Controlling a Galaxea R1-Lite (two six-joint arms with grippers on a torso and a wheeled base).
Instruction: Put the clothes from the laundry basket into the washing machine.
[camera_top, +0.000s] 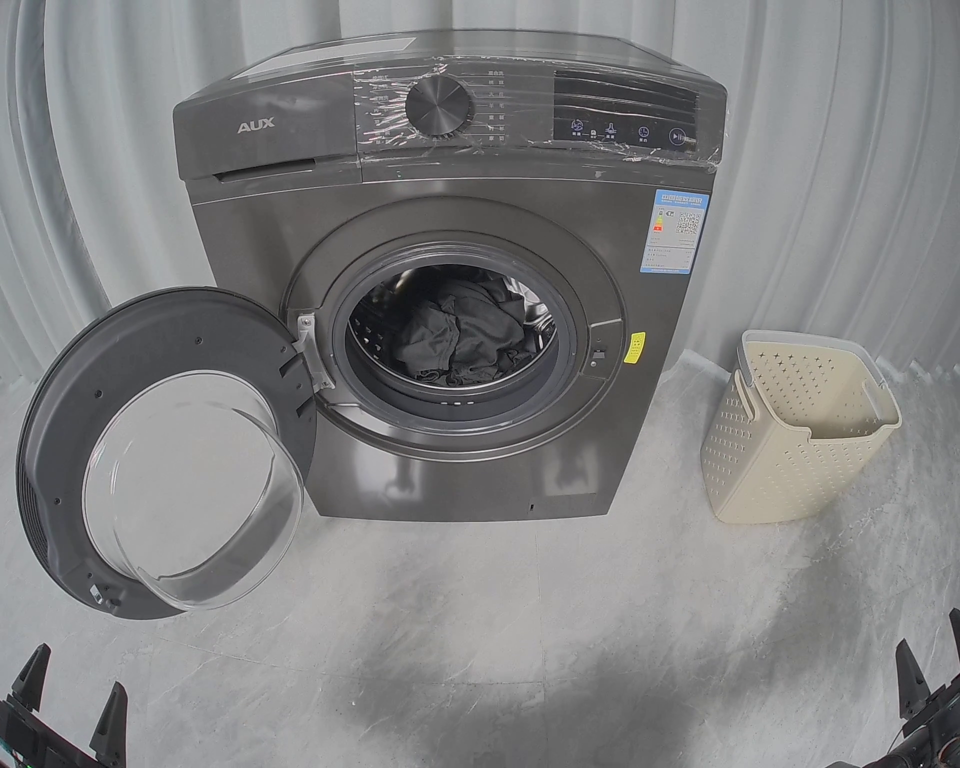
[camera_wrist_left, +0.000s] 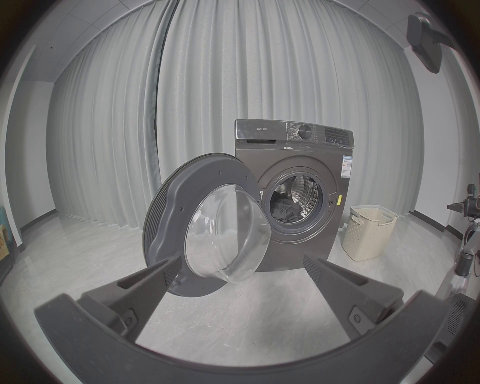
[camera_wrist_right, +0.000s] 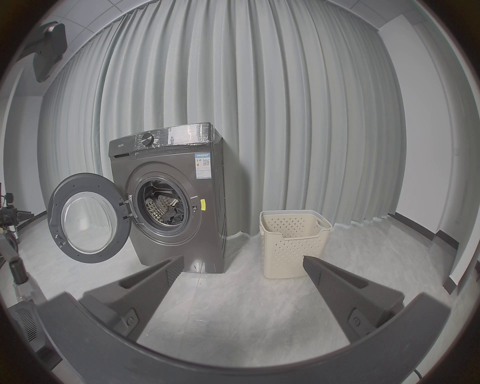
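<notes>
Dark clothes (camera_top: 460, 335) in the washing machine (camera_top: 460, 215), both sets of jaws apart.
From the head view I saw the clothes heaped inside the machine, its door (camera_top: 150, 340) swung wide to the robot's left, and the cream laundry basket (camera_top: 760, 460) upright on the floor (camera_top: 520, 600) near the machine's right side. Through the left wrist view the left jaws stood wide apart, with the open door beyond them. In the right wrist view the right jaws were likewise spread, the basket and machine ahead before a pale curtain (camera_wrist_right: 300, 100).
</notes>
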